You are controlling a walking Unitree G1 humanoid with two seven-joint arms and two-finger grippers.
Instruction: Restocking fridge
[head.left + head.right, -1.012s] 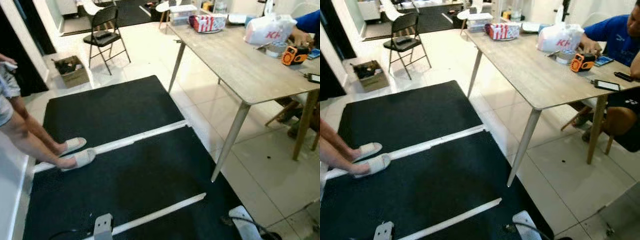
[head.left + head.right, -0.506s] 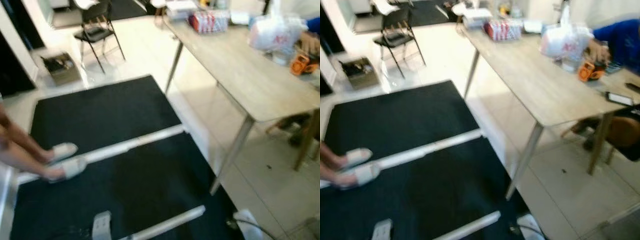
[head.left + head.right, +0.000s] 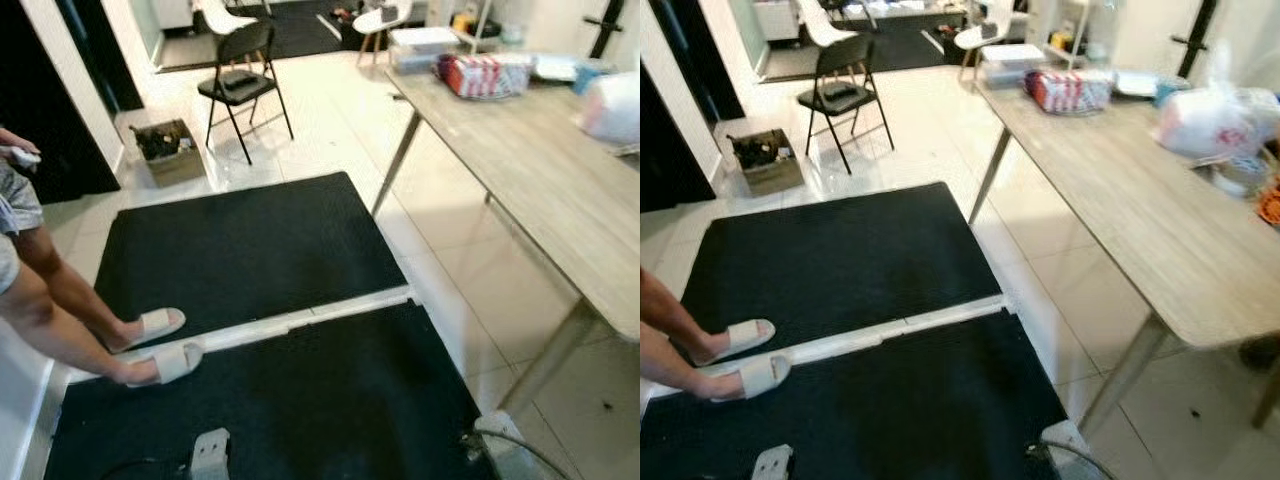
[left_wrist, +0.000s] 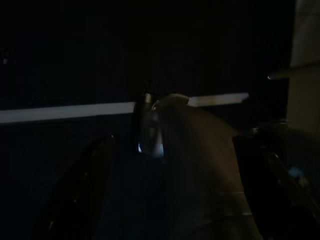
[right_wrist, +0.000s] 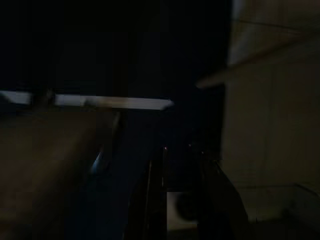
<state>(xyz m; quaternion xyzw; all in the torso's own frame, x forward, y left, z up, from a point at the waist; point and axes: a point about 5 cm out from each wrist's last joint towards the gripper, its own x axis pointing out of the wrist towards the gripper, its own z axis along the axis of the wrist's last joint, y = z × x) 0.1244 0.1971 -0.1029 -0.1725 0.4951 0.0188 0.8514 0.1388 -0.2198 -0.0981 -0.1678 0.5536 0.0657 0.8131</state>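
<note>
Walking across black floor mats (image 3: pixel 250 240) beside a long wooden table (image 3: pixel 1140 230), arms hanging idle; grip state cannot be told. A person's sandalled feet (image 3: pixel 160 345) stand left.

Glossy pale tile floor (image 3: pixel 330 120) carries two black mats (image 3: pixel 245 245) split by a white strip (image 3: pixel 300 322). A long wooden counter (image 3: pixel 1120 200) runs along the right; a black folding chair (image 3: pixel 240 85) and cardboard box (image 3: pixel 168 150) stand beyond.

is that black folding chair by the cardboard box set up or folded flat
Set up. The black folding chair stands unfolded on all its legs on the tile floor, seat level with something dark lying on it, beside the open cardboard box.
</note>
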